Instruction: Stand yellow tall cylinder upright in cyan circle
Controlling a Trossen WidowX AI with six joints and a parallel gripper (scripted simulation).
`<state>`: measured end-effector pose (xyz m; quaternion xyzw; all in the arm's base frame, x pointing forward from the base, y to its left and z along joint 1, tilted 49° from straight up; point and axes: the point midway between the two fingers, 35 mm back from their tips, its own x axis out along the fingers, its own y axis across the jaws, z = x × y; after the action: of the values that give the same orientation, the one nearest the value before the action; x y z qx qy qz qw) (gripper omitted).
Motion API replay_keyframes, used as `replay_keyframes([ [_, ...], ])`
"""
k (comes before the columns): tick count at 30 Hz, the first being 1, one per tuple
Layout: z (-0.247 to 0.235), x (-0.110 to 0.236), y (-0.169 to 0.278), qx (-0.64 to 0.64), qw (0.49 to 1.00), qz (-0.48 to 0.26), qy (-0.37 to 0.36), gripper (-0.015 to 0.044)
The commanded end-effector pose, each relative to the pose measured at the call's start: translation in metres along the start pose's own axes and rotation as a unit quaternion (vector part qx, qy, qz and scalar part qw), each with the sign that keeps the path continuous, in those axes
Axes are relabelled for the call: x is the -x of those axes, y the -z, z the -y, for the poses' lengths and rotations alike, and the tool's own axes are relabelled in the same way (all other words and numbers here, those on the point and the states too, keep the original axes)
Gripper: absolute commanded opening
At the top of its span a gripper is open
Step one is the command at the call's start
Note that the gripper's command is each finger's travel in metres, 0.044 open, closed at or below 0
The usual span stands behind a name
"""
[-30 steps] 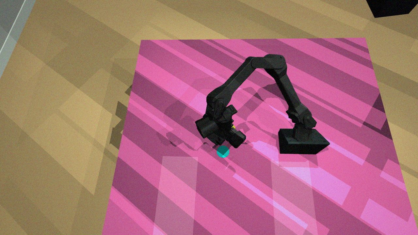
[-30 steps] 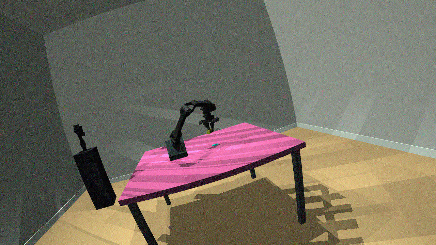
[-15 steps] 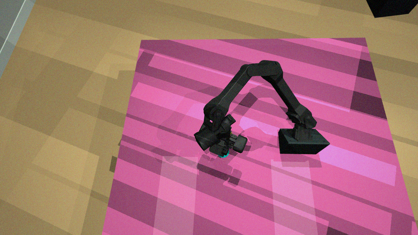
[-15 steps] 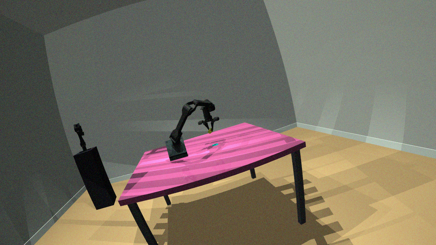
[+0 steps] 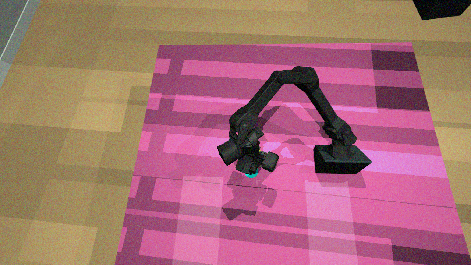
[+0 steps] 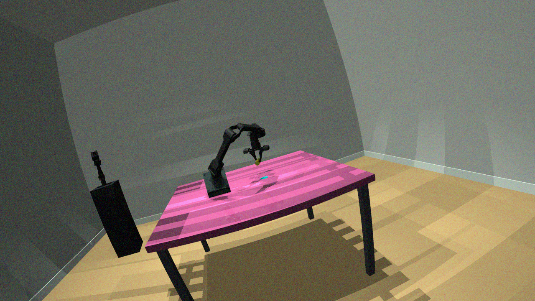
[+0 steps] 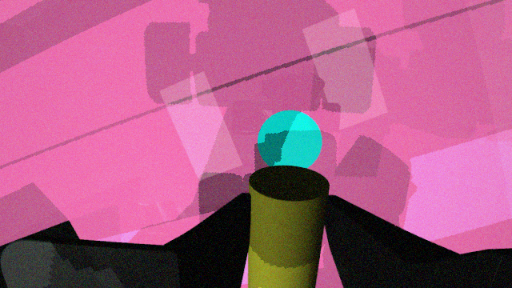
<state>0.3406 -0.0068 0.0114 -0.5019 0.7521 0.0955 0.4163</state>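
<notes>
My gripper (image 5: 252, 170) (image 6: 257, 160) (image 7: 287, 204) is shut on the yellow cylinder (image 6: 257, 161) (image 7: 285, 236), with one finger on each side. The gripper holds it above the table. In the wrist view its dark end face is turned towards the camera and its side runs down out of the frame; it is not upright, but its exact tilt is hard to tell. In the top view the arm hides nearly all of it. The flat cyan circle (image 5: 251, 175) (image 6: 263, 177) (image 7: 304, 140) lies on the table, just beyond the cylinder's end in the wrist view and partly hidden in the top view.
The arm's base (image 5: 339, 164) (image 6: 217, 183) stands on the pink table (image 5: 279, 227) (image 6: 299, 190), to the right of the circle in the top view. A black pedestal (image 6: 116, 220) with another dark arm (image 6: 99, 168) stands beyond the table's edge. Arm shadows fall around the circle.
</notes>
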Motion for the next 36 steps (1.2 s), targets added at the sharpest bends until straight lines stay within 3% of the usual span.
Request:
replay_keyframes([
  [1,-0.003,-0.003,0.001,0.003,1.000,0.009,-0.012,0.0105],
  [36,-0.012,-0.021,0.002,0.002,0.989,0.111,-0.093,0.0105],
])
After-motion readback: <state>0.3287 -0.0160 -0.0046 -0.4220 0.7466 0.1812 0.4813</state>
